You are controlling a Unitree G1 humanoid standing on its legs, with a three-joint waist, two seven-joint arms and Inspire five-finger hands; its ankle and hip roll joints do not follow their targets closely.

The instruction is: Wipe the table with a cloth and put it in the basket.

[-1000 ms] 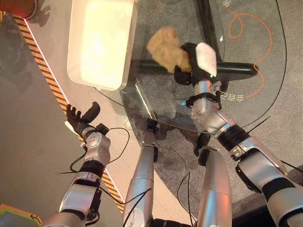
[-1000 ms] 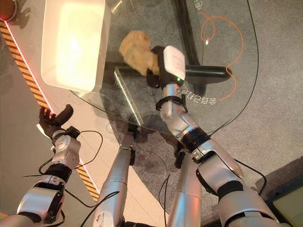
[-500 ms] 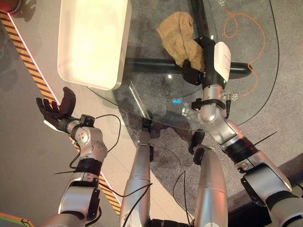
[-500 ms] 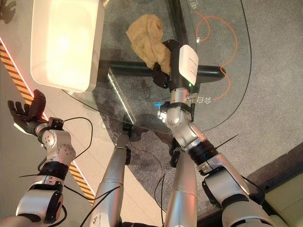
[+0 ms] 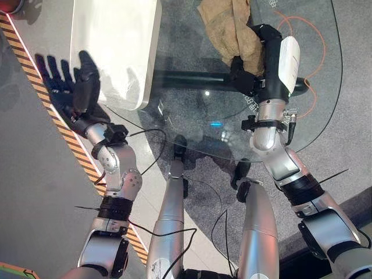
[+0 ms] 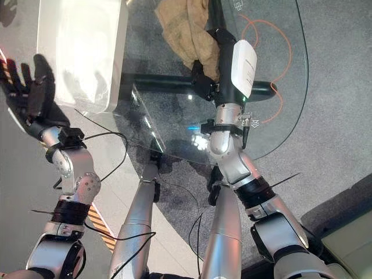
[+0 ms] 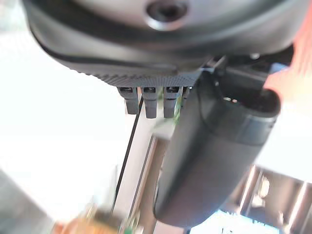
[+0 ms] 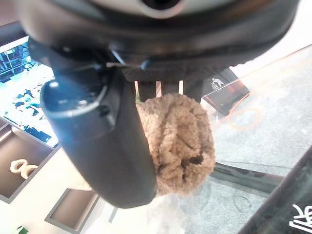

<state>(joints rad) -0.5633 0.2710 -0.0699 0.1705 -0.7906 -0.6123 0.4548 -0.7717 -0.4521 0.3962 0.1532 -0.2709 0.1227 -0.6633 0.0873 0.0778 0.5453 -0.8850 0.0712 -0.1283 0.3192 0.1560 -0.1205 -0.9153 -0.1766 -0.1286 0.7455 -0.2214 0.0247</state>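
A crumpled tan cloth (image 5: 228, 26) is held up above the round glass table (image 5: 192, 113), towards its far side. My right hand (image 5: 254, 65) is shut on the cloth's near end; in the right wrist view the cloth (image 8: 178, 141) is bunched between the thumb (image 8: 105, 141) and the fingers. A white rectangular basket (image 5: 116, 40) stands on the table's left part. My left hand (image 5: 71, 90) is raised beside the basket's near left corner, open with straight, spread fingers (image 7: 146, 102) and holding nothing.
A black table base bar (image 5: 192, 78) shows under the glass. An orange cable (image 5: 318, 96) loops beneath the table's right side. Yellow-black striped tape (image 5: 78, 154) runs across the floor on the left.
My right hand has lifted the cloth higher above the table. My left hand has risen from near the floor tape up beside the basket, fingers still spread.
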